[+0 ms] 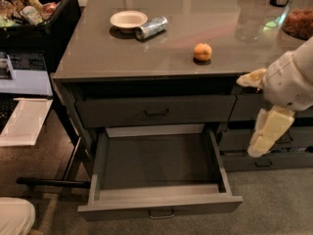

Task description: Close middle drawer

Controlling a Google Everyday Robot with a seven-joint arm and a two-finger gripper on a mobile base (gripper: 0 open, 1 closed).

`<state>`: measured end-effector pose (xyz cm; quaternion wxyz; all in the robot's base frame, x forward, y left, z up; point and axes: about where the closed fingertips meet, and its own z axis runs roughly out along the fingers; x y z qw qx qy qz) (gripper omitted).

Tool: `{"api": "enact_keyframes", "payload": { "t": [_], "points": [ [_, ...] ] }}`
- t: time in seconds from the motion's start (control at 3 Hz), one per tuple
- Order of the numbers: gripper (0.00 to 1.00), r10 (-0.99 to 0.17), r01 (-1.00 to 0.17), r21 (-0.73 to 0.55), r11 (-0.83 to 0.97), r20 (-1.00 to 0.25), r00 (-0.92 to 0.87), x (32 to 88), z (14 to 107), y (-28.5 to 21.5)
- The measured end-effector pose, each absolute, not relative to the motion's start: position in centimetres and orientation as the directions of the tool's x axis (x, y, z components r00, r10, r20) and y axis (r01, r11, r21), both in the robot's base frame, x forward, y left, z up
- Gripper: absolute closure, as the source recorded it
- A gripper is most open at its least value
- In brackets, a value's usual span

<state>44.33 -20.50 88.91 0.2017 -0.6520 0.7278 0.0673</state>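
Note:
The middle drawer [160,165] is pulled far out of the cabinet under the grey counter [161,58]. Its shallow grey box is empty, and its flat front [205,204] with a small metal handle [161,213] faces the bottom of the view. My gripper [265,135] hangs at the right on the white arm [288,80], to the right of the drawer's right side wall and above the narrower drawer fronts. It touches nothing that I can see.
The top drawer front [156,111] above is shut. On the counter are a white bowl [128,19], a lying can [151,27] and an orange [202,51]. A black bin of items [34,13] and papers [24,121] are at the left.

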Motion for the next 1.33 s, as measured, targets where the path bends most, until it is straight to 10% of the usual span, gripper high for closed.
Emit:
{"api": "enact_keyframes", "payload": {
  "t": [1.33],
  "points": [
    [0.00,-0.589,-1.000,0.029,0.006,-0.808,-0.027,37.8,64.3,-8.4]
  ]
}}
